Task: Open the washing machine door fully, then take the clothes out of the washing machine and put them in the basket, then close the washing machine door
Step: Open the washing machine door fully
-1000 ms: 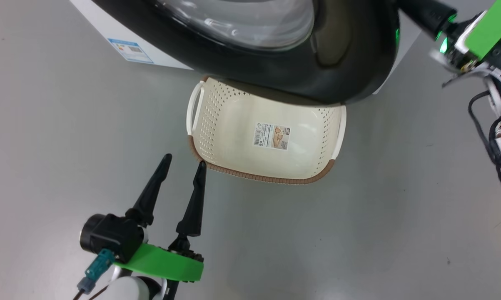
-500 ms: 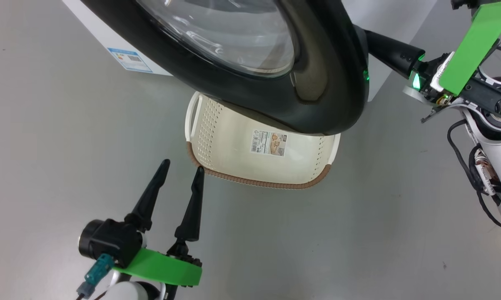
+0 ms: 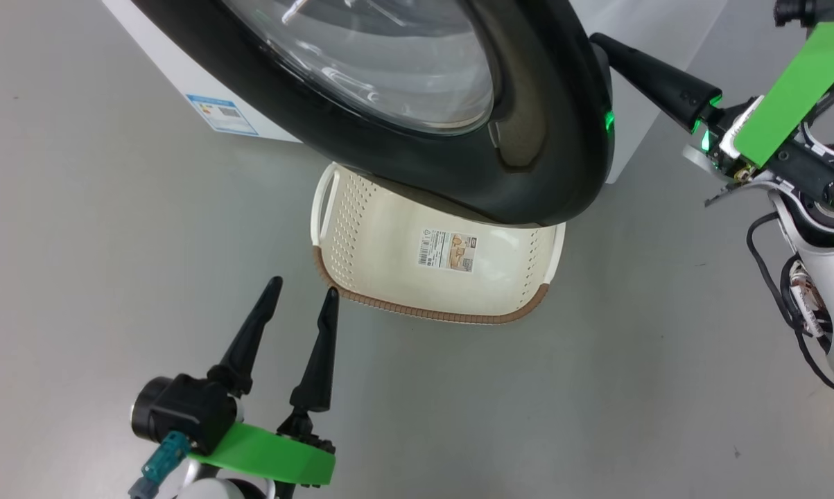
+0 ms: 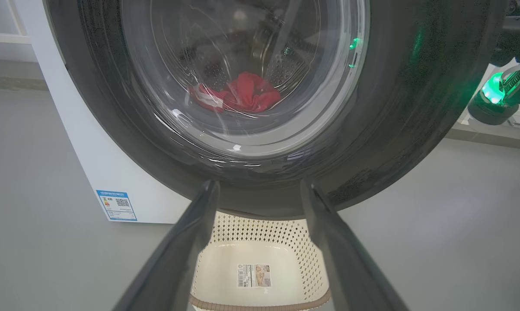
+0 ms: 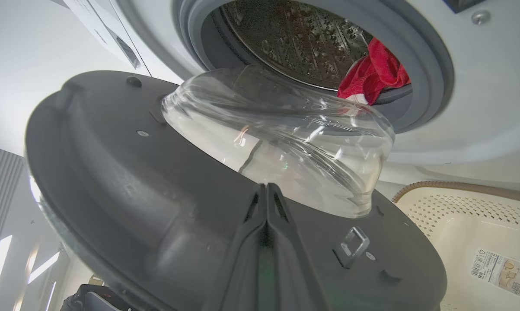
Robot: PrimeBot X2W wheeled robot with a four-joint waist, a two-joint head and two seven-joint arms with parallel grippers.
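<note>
Washing machine door farther out than before, closed right claw seemingly against its inner side; left claw wide, empty.

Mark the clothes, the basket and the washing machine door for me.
clothes [image 5: 374,69]: right wrist view, middle of the red fabric.
basket [image 3: 382,256]: head view, bare bottom.
washing machine door [image 3: 562,159]: head view, black rim.

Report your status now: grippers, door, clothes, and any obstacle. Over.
Left gripper open, empty, near basket. Right gripper shut, against inner face of washing machine door. Door partly open, clothes in drum. Door overhangs the basket.
</note>
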